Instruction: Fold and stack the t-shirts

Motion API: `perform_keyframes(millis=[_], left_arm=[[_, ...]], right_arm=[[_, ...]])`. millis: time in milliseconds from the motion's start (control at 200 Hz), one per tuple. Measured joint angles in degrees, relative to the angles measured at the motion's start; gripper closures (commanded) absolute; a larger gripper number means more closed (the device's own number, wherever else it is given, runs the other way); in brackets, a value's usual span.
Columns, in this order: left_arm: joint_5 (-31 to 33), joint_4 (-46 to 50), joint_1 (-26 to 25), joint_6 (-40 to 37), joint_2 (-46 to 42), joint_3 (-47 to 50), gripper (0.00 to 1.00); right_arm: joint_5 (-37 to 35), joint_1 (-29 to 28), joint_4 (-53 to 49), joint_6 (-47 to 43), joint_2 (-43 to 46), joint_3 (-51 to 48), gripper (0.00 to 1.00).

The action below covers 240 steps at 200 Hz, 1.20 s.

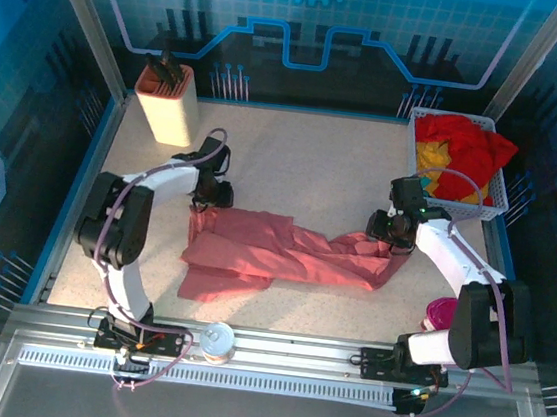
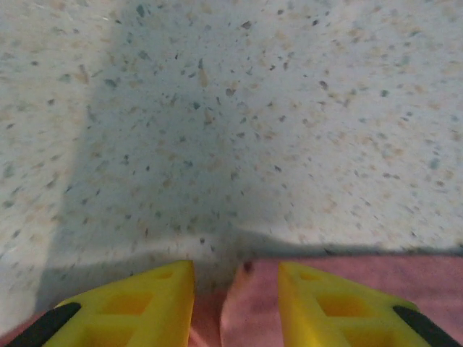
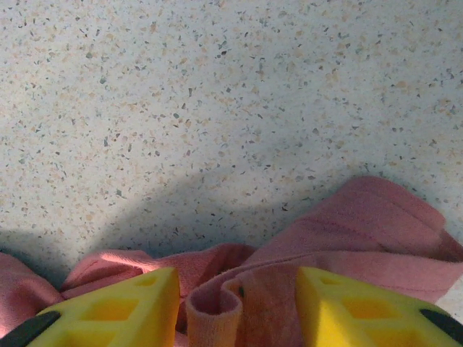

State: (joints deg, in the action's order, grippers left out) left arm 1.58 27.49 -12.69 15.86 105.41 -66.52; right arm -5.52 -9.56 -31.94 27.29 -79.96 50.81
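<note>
Left claw (image 2: 235, 269) closing, right claw (image 3: 239, 273) maybe pinching the salmon-pink t-shirt (image 1: 273, 253) mid-frame: grip both ends evenly, pull taut before folding.

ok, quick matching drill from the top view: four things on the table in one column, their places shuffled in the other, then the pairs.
Things
1. pink t-shirt
2. white basket
3. beige holder
4. round can

Places
A. far left corner
B. near edge, left of centre
C. far right corner
D. centre, spread left to right

Pairs: 1-D, 2-C, 3-A, 4-B
</note>
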Motion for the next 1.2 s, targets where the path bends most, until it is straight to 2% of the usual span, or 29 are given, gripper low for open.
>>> perform_keyframes(millis=[140,305,580,836,1201], left_arm=[[-0.5,-0.1,0.1,-1.2,2.5,-1.3,0.69],[-0.9,-0.3,0.1,-1.8,2.6,-1.6,0.77],[-1.0,-0.2,0.1,-2.1,2.6,-1.6,0.84],[-1.0,0.2,0.0,-1.9,1.4,0.0,1.00],[-0.9,0.8,-0.3,-0.7,-8.4,2.3,1.00]], right_arm=[[0.0,0.2,0.0,-0.2,0.0,0.0,0.54],[0.0,0.4,0.1,-0.2,0.0,0.0,0.54],[0.0,0.4,0.1,-0.2,-0.4,0.0,0.54],[0.0,0.7,0.1,-0.2,-0.4,0.0,0.54],[0.0,1.5,0.1,-0.2,-0.4,0.0,0.54]])
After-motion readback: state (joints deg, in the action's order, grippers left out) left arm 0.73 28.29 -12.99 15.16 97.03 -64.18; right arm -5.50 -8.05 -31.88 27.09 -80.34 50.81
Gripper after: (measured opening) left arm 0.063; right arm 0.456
